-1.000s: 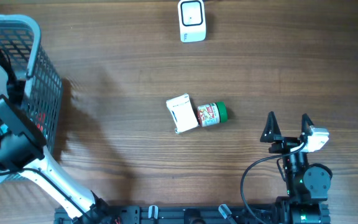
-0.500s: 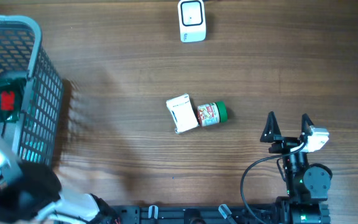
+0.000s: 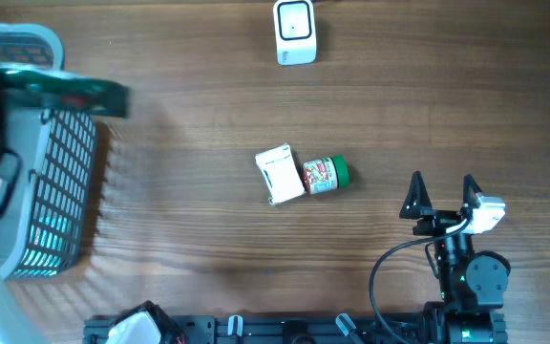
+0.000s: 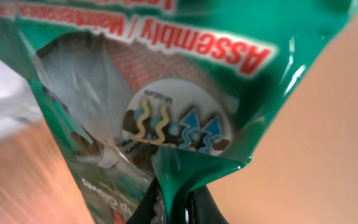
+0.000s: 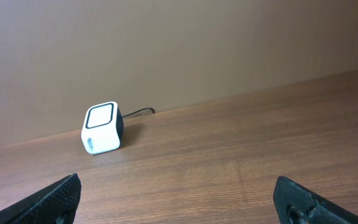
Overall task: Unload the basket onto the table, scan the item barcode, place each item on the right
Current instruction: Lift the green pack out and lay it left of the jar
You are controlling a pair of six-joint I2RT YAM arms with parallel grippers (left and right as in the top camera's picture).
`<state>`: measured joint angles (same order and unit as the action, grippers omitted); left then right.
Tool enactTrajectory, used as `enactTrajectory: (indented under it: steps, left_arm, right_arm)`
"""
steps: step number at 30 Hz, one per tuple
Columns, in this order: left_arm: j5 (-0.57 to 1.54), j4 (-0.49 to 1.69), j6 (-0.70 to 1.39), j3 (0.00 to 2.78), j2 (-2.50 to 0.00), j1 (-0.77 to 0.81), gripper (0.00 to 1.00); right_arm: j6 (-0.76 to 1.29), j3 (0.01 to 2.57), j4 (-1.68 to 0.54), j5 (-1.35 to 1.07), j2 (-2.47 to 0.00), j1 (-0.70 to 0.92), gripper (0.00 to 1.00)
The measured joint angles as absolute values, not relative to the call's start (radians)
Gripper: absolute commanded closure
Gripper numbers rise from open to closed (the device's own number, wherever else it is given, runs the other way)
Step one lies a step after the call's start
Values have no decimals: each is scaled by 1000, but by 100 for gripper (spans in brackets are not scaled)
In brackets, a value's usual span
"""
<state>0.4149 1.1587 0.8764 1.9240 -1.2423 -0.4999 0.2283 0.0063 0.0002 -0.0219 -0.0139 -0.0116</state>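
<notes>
Pickup's done: the left gripper [image 4: 176,204] is clamped tight on a corner of the green foil pouch [image 3: 70,91], held over the far rim of the grey basket [image 3: 63,182] at the worktop's left edge. Next it has to carry the pouch down to the middle of the worktop, beside the white box. The right gripper [image 3: 440,196] waits wide open and empty near the right corner. Half a second ago the pouch sat lower in the basket, while the white box [image 3: 279,174] and the green-lidded jar [image 3: 326,175] haven't budged.
</notes>
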Motion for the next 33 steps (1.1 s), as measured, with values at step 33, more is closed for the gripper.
enactTrajectory:
  steps: [33]
  left_arm:
    - [821, 459, 115, 875, -1467, 177, 74]
  right_arm:
    - [228, 6, 0, -22, -14, -12, 0]
